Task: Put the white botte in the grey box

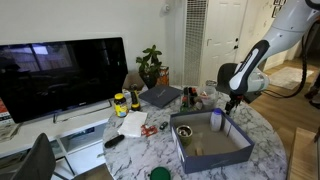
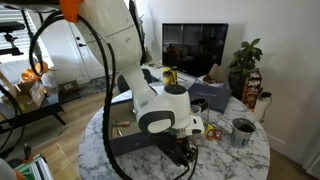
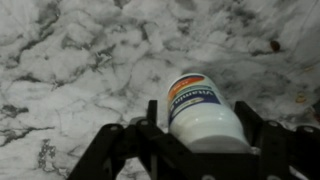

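A white bottle (image 3: 205, 115) with an orange-and-blue label stands upright on the marble table (image 3: 70, 70). My gripper (image 3: 198, 125) is open and straddles it, one finger on each side; a small gap shows at the left finger. The grey box (image 1: 215, 160), with blue-grey walls and a tan inside, stands on the table just beside the gripper (image 1: 232, 100). In an exterior view the gripper (image 2: 185, 150) is low over the table's near edge and hides the bottle.
A metal can (image 1: 215, 120) stands inside the box at its far end. A grey box lid (image 1: 160, 96), a yellow bottle (image 1: 120, 103), papers and a potted plant (image 1: 152, 65) sit at the table's far side. A TV (image 1: 62, 75) stands behind.
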